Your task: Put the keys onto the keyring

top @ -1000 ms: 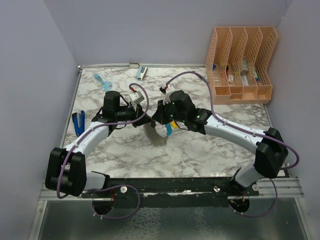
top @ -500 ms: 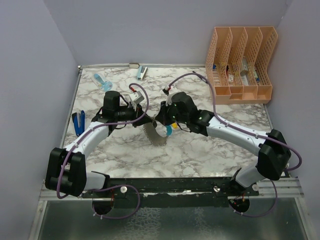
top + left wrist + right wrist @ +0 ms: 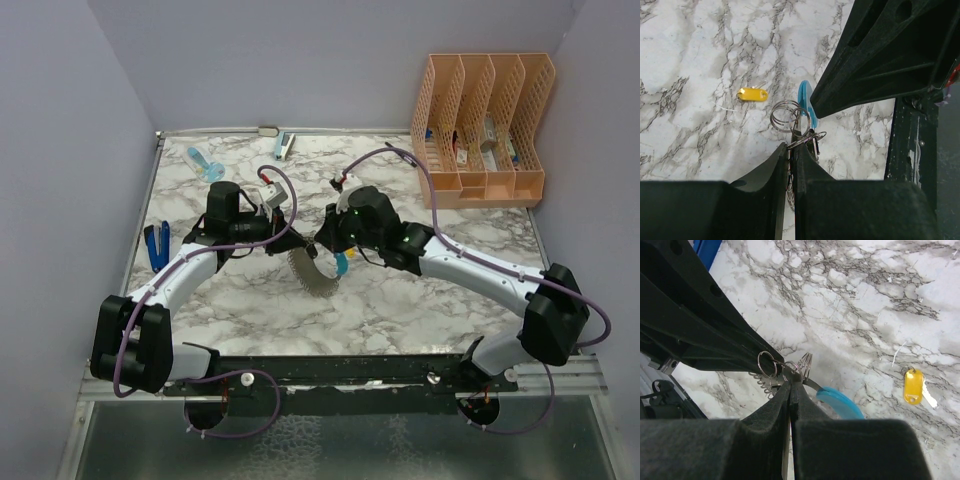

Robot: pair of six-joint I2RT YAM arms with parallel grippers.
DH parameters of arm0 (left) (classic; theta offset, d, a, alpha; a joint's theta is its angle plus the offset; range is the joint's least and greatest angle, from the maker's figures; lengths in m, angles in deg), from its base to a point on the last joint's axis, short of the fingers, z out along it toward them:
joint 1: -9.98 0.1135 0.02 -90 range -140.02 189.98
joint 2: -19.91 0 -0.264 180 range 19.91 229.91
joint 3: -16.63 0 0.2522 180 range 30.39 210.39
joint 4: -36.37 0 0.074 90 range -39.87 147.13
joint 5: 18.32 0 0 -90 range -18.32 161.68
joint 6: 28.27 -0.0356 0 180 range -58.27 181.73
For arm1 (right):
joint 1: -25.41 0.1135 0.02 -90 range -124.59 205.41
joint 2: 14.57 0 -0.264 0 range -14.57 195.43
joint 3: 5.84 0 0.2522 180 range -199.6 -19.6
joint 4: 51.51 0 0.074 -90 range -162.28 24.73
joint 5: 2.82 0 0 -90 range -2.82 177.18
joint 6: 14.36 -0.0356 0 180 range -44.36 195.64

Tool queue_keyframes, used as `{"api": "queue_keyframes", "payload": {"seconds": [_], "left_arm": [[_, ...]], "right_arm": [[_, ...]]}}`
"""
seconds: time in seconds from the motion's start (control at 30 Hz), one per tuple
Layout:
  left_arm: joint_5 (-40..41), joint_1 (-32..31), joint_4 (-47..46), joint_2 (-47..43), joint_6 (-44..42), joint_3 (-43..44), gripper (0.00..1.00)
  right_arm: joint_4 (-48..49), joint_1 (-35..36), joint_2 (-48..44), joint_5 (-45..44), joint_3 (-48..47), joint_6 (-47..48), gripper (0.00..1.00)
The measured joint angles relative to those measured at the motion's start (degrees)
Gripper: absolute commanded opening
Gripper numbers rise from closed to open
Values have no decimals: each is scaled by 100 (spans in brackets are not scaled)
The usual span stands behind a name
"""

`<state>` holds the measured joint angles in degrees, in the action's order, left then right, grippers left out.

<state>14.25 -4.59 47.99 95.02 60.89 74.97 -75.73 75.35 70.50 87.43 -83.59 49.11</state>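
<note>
The keyring (image 3: 314, 274), a gray toothed loop with a light-blue section (image 3: 343, 264), hangs between my two grippers at the table's middle. My left gripper (image 3: 791, 145) is shut on its wire coils, with small steel rings (image 3: 785, 116) and the blue section (image 3: 804, 100) just beyond the fingertips. My right gripper (image 3: 791, 384) is shut at the small rings (image 3: 767, 364), and the keyring's dark band runs on to the blue section (image 3: 841, 403). A yellow key (image 3: 752, 94) lies loose on the marble, also in the right wrist view as a yellow key (image 3: 913, 386). I cannot make out the black key.
An orange file organizer (image 3: 485, 118) stands at the back right. A blue-handled tool (image 3: 155, 244) lies at the left edge, a blue-and-clear item (image 3: 205, 162) at the back left, and a small stapler-like piece (image 3: 285, 146) by the back wall. Walls close in both sides.
My right wrist has shifted slightly to the right, and the keyring has swung a little with it. The left arm has held still, and both grippers have stayed shut.
</note>
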Motion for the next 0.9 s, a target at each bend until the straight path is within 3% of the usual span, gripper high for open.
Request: {"api": "queue_keyframes", "payload": {"seconds": [0.2, 0.9], "left_arm": [[-269, 0, -55, 15, 120, 0, 0], [-1071, 0, -221, 50, 181, 0, 0]], "right_arm": [[0, 0, -199, 61, -39, 190, 7], [-28, -160, -219, 1676, -232, 549, 17]]}}
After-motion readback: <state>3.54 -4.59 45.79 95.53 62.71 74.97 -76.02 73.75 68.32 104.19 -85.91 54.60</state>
